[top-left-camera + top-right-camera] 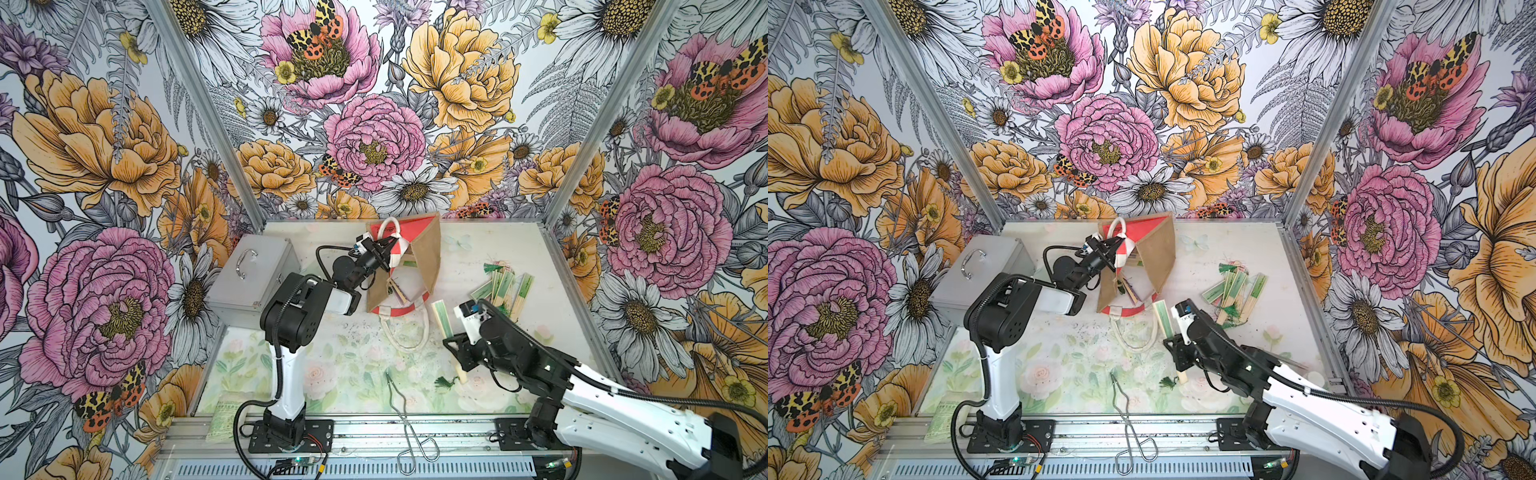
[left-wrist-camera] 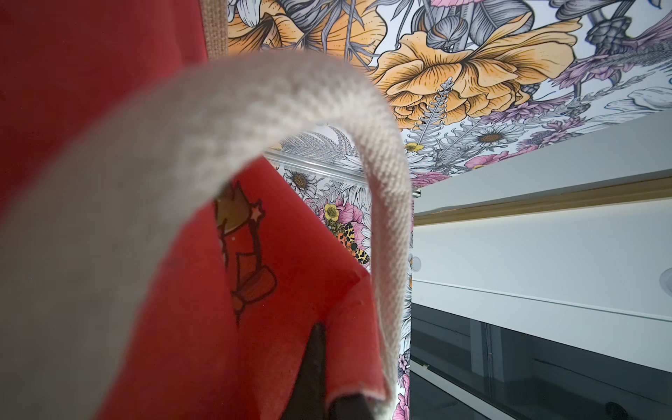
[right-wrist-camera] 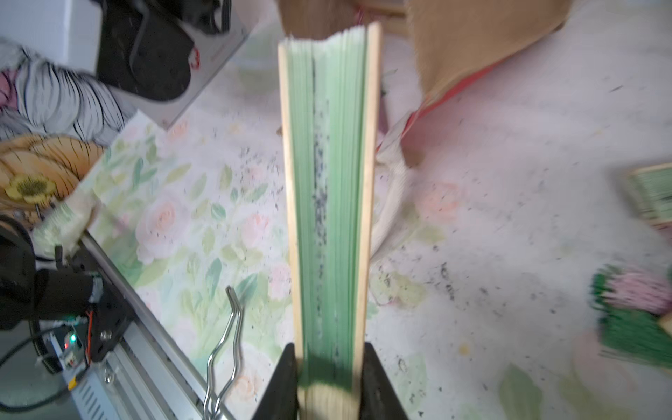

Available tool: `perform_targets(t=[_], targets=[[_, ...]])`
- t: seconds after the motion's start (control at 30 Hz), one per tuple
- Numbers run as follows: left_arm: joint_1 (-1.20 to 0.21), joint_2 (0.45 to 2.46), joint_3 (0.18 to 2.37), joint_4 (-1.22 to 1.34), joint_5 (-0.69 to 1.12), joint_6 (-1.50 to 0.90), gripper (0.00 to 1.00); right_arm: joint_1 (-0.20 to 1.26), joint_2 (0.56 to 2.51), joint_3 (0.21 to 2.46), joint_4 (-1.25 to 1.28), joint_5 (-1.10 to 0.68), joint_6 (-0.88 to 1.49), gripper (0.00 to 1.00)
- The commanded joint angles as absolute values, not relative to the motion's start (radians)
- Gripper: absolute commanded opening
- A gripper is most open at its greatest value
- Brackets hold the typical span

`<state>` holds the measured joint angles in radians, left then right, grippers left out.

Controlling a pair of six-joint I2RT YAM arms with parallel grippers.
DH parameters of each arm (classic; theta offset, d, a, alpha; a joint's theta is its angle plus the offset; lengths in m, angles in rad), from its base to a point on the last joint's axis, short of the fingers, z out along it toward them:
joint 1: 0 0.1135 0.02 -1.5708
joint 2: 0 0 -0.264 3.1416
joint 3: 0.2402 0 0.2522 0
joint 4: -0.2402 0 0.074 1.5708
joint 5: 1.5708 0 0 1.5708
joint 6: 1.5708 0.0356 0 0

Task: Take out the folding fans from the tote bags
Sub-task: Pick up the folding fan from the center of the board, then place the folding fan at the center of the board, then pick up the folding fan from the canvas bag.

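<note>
Fan (image 3: pixel 329 218): closed, pale wood slats, green leaf speckled dark, green tassel (image 1: pixel 446 381). Right tool (image 3: pixel 329 367) is pinching it near the pivot end, with the leaf end pointing toward the bag (image 1: pixel 424 253). The fan is sitting lower right of centre in both top views.

Left tool (image 1: pixel 384 249) is pressing together on the bag's striped rim, upper centre.

Counting: one bag and one held fan. A pile (image 1: pixel 503 286) of at least four fans is lying right of the bag on the worktop (image 1: pixel 332 365). More slats (image 1: pixel 400 294) are showing in the bag's mouth, number unclear.

Robot lab booth, floral-print walls (image 1: pixel 374 124), aluminium frame posts (image 1: pixel 209 112)
</note>
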<state>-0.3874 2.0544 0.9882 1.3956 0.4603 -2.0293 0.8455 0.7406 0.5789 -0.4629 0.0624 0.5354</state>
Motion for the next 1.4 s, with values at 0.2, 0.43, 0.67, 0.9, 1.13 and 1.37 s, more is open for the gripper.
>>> perform_targets(t=[0.2,0.43,0.67,0.9,1.13,1.37], targets=[[-0.385,2.005,1.045,1.414,0.532,-2.112,0.0,0.423,0.673,0.732,-0.623,0.215,0.558,0.0],[-0.396,2.005,1.09,1.414,0.575,-2.087,0.0,0.196,1.104,0.906,-0.619,0.109,0.49,0.0],[-0.4,2.012,1.101,1.413,0.594,-2.062,0.0,0.146,1.449,1.031,-0.602,0.149,0.469,0.07],[-0.404,2.036,1.121,1.414,0.651,-2.03,0.0,0.129,1.561,1.079,-0.594,0.147,0.469,0.4],[-0.395,2.058,1.117,1.398,0.661,-1.993,0.0,0.141,1.267,0.995,-0.538,0.0,0.4,0.55],[-0.388,2.028,1.14,1.235,0.688,-1.869,0.0,0.316,1.008,0.852,-0.291,-0.282,0.299,0.54]])
